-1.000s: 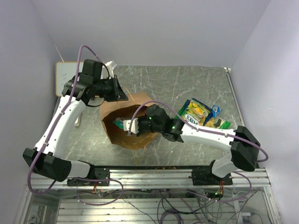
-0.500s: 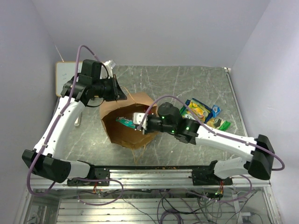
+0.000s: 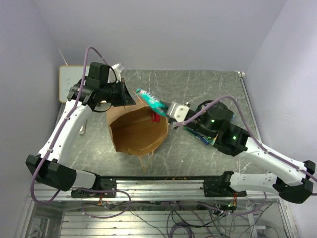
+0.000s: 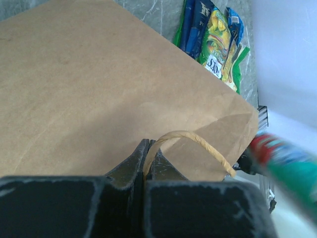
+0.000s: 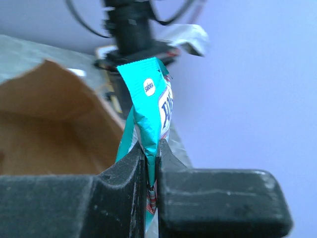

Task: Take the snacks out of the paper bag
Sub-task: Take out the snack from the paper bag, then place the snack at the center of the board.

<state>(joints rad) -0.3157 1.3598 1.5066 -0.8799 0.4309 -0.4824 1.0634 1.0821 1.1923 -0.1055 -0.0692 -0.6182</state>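
Top external, right arm (image 3: 247, 146) raised, right tool (image 3: 167, 109) clamped on teal packet (image 3: 150, 99) above paper bag (image 3: 136, 134), left tool (image 3: 131, 101) pinching handle (image 4: 198, 143).

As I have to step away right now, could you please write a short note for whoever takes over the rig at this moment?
Left gripper: shut on the handle of the paper bag.
Right gripper: shut on a teal packet, held in the air above the bag's rim.
Done: several packets lie on the table to the right of the bag.
Left: set the teal packet with the others, then check the bag; its bottom is not fully visible.
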